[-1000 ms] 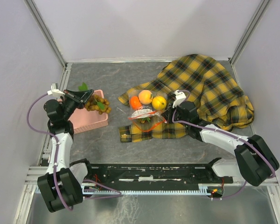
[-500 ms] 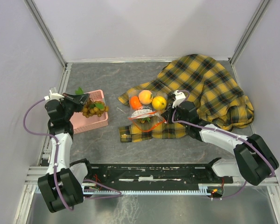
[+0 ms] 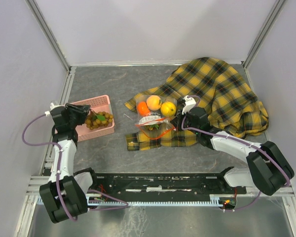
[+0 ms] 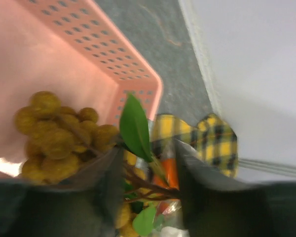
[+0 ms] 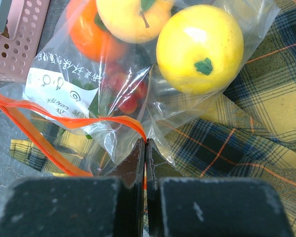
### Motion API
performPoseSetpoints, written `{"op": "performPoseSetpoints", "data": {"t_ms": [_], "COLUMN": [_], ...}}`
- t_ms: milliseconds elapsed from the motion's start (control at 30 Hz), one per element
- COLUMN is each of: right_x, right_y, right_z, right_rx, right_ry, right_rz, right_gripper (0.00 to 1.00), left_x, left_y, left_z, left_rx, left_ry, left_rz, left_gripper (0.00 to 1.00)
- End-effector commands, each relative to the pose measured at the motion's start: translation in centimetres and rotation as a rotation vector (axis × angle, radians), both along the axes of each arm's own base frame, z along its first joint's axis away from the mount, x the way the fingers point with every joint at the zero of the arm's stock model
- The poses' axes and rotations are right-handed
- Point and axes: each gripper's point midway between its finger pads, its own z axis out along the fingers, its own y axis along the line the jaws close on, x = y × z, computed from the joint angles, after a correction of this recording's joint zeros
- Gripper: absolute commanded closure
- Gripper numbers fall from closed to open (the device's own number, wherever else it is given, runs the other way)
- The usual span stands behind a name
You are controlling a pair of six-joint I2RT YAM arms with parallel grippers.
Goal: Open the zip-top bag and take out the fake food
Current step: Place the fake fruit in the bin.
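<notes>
The right gripper was pinched together on the clear crinkly zip-top bag, mid-table, with round plastic fruits inside. At nine o'clock the left gripper held its fingers apart around the stem of the tan plastic grape bunch in the pink perforated basket; pulling back could snag the stem and drag the bunch out. The tabletop was mottled grey, the walls pale.

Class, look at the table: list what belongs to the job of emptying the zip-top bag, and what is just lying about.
Belongs to the job: zip-top bag, yellow fruit, orange fruit, grape bunch, pink basket.
Just lying about: plaid cloth under the bag.
</notes>
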Motion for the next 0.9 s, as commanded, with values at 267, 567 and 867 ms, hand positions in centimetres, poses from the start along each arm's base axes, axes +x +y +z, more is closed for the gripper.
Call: {"op": "performPoseSetpoints", "data": {"t_ms": [267,567,867], "right_x": [0.6,0.5,0.4], "right_y": [1.0,1.2,1.5], "right_z": [1.3,1.5,1.3], "right_rx": [0.052,0.058,0.066], "right_ry": [-0.029,-0.027,-0.015], "right_rz": [0.019,0.034,0.048], "right_gripper": [0.98,0.98,0.98], "left_x": [-1.3,-3.1,-5.7], "left_y": [7.1,8.5,3.2], "left_z": [0.3,3.5,6.9], "left_rx": [0.209,0.423,0.557], "left_ry": [0.217,0.157,-0.018], "left_rz": [0.31,0.319,0.023], "left_gripper": [0.01,0.01,0.36]}}
